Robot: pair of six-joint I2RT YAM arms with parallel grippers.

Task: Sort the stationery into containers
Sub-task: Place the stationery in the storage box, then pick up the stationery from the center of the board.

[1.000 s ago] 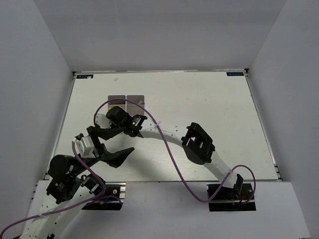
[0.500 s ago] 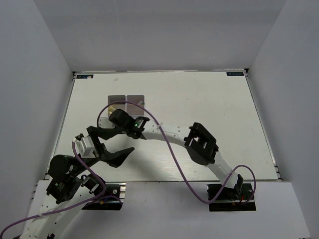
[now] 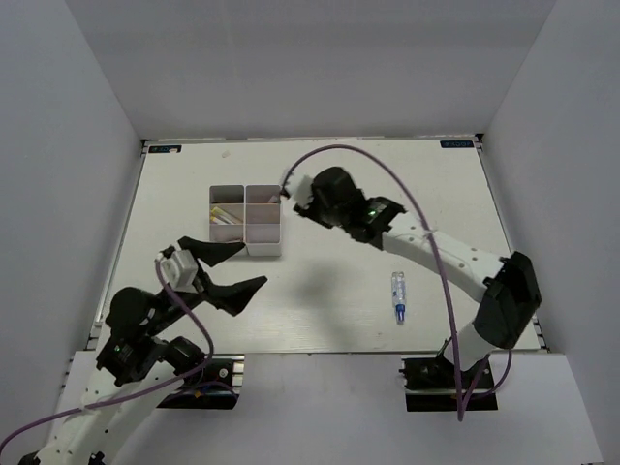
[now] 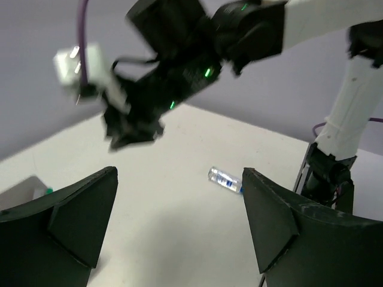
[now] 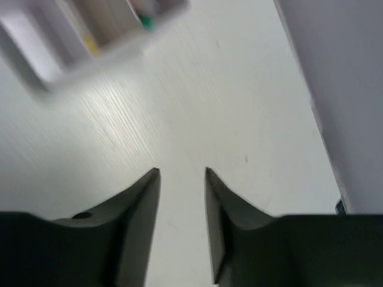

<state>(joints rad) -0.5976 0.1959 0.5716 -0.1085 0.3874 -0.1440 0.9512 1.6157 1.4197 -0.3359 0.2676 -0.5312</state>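
The white six-compartment organizer box (image 3: 246,220) stands at the table's left middle with pens and small items inside. A clear blue-tipped tube (image 3: 398,295) lies alone on the table at the right front; it also shows in the left wrist view (image 4: 225,179). My left gripper (image 3: 237,269) is open and empty, just in front of the box. My right gripper (image 3: 300,205) hovers just right of the box, jaws a little apart with nothing between them (image 5: 182,172). The box (image 5: 90,36) is blurred at the top left of the right wrist view.
White walls enclose the table on three sides. The right arm (image 4: 173,66) hangs above the table in the left wrist view. The right arm's purple cable (image 3: 387,179) arcs over the table's back middle. A box corner (image 4: 24,191) shows at the left edge.
My right arm has swung up and to the right, off the box, uncovering the box and the tube. My left gripper has shifted slightly.
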